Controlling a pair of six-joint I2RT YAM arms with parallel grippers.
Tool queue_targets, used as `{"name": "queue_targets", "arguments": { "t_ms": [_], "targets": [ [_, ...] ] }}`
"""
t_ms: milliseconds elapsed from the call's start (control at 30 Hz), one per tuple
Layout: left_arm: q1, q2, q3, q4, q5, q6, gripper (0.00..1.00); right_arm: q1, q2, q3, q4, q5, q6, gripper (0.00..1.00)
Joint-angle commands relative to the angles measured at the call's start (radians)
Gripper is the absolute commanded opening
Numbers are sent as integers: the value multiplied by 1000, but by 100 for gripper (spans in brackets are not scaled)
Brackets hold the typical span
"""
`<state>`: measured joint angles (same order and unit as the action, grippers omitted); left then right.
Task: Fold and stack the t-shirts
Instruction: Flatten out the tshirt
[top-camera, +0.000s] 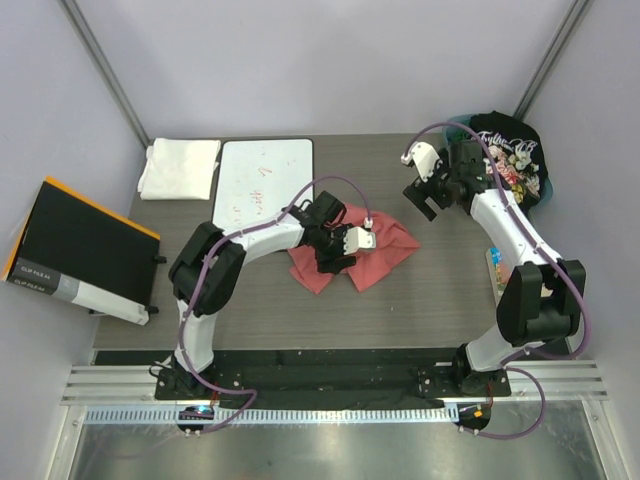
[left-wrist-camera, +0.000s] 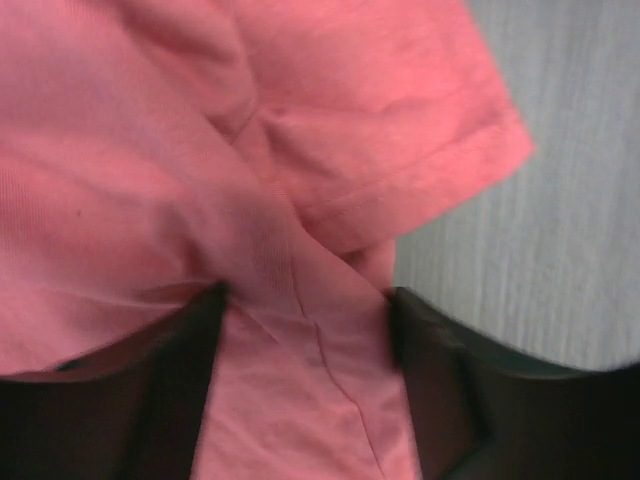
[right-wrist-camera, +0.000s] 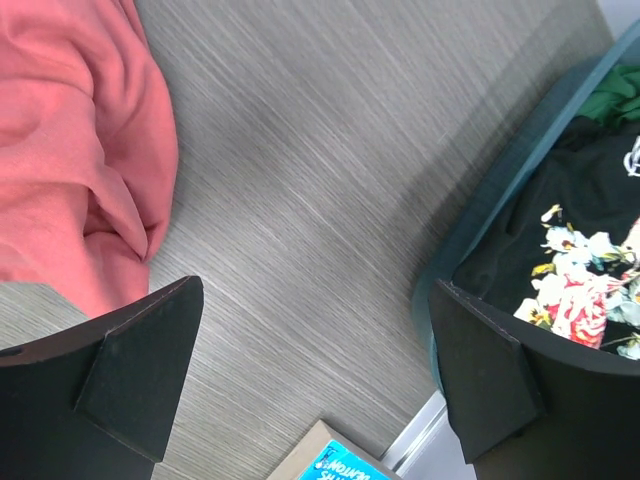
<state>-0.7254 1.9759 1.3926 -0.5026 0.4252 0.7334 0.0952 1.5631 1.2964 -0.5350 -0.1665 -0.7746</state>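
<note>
The left gripper (left-wrist-camera: 305, 300) fingers (left-wrist-camera: 190, 370) are straddling a raised fold of the salmon-red t-shirt (left-wrist-camera: 300, 120), which is lying mid-table (top-camera: 400, 310); a firm pinch cannot be confirmed. The right gripper (right-wrist-camera: 315, 290) is hanging wide open near the far right corner, beside the black floral t-shirt (right-wrist-camera: 530, 240). The white folded t-shirt (top-camera: 180, 167) is lying at the far left corner.

Red shirt (top-camera: 385, 245) crumpled in the middle, black floral shirt (top-camera: 510, 160) heaped in bin (right-wrist-camera: 500, 185) far right, white shirt (top-camera: 180, 167) folded flat far left.
</note>
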Motion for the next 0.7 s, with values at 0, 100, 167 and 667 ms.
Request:
{"name": "queue_targets", "arguments": {
  "t_ms": [0,100,167,667],
  "targets": [
    [-8,30,-6,108,-132,-45,54,-3,-64,35,35,-18,26,100],
    [-8,38,-10,124,-175,-45,15,-3,-74,34,33,-18,24,100],
    [-6,29,-12,125,-204,-39,0,-3,-74,34,30,-19,28,100],
    [193,-419,88,-169,-278,472,0,-9,66,61,24,-182,90,100]
  ]
}}
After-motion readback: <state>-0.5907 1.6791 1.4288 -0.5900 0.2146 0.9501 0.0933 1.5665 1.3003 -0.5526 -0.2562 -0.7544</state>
